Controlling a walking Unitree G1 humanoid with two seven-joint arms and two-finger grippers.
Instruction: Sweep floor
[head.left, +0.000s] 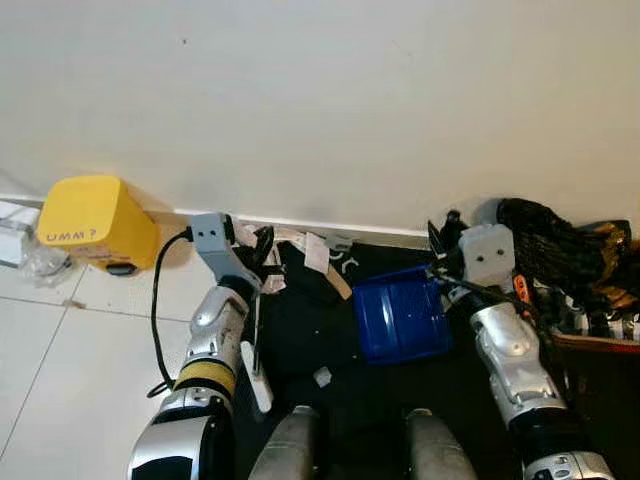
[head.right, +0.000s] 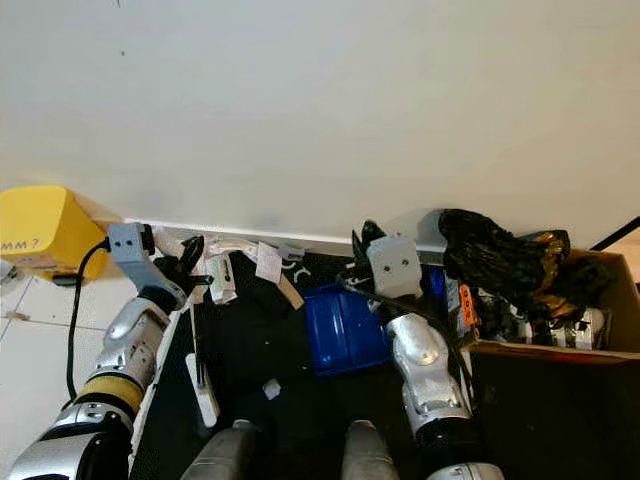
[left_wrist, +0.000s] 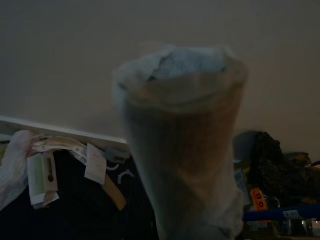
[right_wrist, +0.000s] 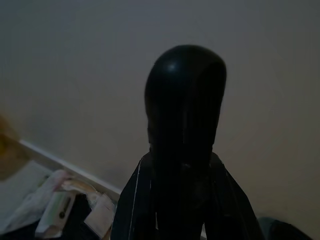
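My left gripper (head.left: 258, 254) is held low near the baseboard, shut on the handle of a hand brush whose white head is near my legs. In the left wrist view the wrapped top end of the brush handle (left_wrist: 184, 150) stands up close and blurred. My right gripper (head.left: 438, 262) is shut on the black handle (right_wrist: 184, 145) of a blue dustpan (head.left: 400, 320), which hangs over a black mat (head.left: 320, 335). Paper scraps and tags (head.left: 312, 250) lie along the baseboard between the grippers. One small white scrap (head.left: 322, 376) rests on the mat near my legs.
A yellow box (head.left: 95, 222) marked "UMM?" sits against the wall at the left, with clear plastic (head.left: 35, 258) beside it. A black cable (head.left: 155, 300) loops by my left arm. A cardboard box (head.right: 560, 330) with a black bag (head.right: 500, 255) stands at the right.
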